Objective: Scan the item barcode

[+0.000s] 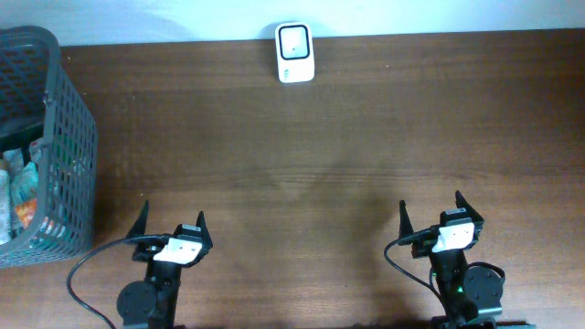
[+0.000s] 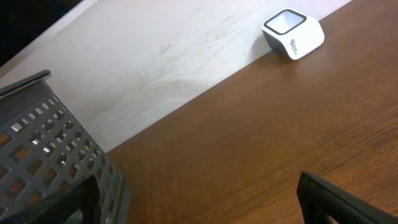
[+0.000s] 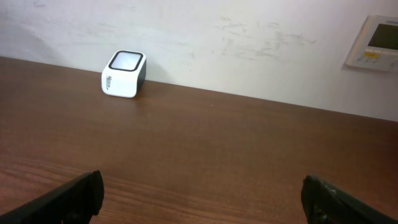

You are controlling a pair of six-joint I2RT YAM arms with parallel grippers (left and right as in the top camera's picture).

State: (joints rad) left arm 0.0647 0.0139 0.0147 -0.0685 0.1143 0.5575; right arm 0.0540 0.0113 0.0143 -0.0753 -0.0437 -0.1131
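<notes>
Left fingers (image 1: 141, 219) spread wide, holding nothing. Right fingers (image 1: 402, 217) the same. Both pairs sit at the tabletop's (image 1: 320, 155) near edge.

Scanner (image 1: 294, 52) at the middle of the far edge, window facing up, well apart from both pairs.

Items (image 1: 20, 196) lie inside the grey basket (image 1: 69, 137) at the left edge, near the left fingers but not touching them.

Basket cut off by the frame. Contents seen only through the mesh and over the rim; kinds and barcodes unreadable. Wrist views catch only the fingertips of the grippers, at the bottom corners.
</notes>
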